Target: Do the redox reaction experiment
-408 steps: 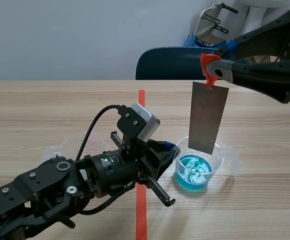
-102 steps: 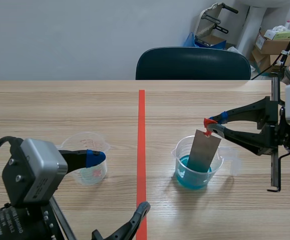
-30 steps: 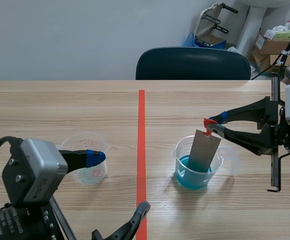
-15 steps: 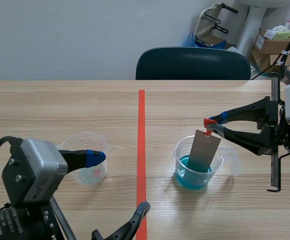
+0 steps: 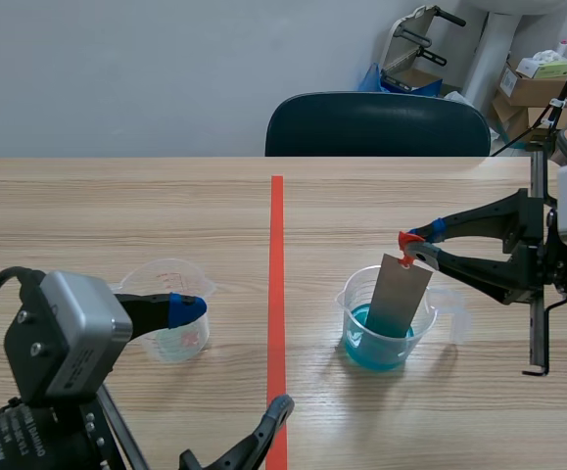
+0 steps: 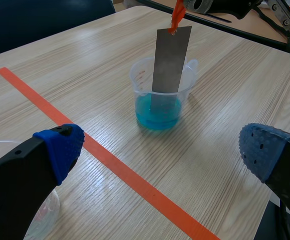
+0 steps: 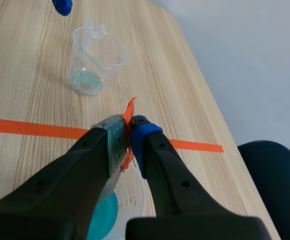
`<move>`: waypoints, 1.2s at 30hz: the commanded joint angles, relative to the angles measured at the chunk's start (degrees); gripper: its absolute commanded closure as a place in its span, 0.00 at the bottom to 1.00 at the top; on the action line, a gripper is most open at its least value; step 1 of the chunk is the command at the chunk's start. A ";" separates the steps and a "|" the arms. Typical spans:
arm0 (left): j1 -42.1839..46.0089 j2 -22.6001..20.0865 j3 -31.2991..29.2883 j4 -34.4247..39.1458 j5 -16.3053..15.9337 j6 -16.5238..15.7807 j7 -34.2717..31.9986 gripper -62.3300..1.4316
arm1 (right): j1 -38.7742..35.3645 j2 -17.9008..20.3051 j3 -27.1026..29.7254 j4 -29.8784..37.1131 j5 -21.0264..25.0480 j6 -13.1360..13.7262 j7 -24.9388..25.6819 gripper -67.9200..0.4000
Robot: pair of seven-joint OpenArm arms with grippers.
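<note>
A clear beaker (image 5: pixel 376 333) of blue liquid stands right of the red tape line. A grey metal strip (image 5: pixel 398 294) stands tilted in it, its lower end in the liquid. My right gripper (image 5: pixel 418 247) is shut on the orange tab (image 5: pixel 408 241) at the strip's top. The right wrist view shows the tab (image 7: pixel 129 120) pinched between the fingers, above the blue liquid (image 7: pixel 102 217). My left gripper (image 6: pixel 162 150) is open near the table's front, well short of the beaker (image 6: pixel 162 92) and strip (image 6: pixel 171 60), with nothing between its fingers.
A second clear beaker (image 5: pixel 170 323), almost empty, stands left of the tape line (image 5: pixel 276 294), just beyond my left gripper's blue fingertip (image 5: pixel 180 308). A dark chair (image 5: pixel 376 122) stands behind the table's far edge, with boxes at the back right.
</note>
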 commanded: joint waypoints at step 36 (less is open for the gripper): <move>-0.02 0.44 0.04 1.03 -0.15 -0.33 -0.98 0.00 | 0.63 5.99 4.90 5.99 1.16 3.26 11.58 0.98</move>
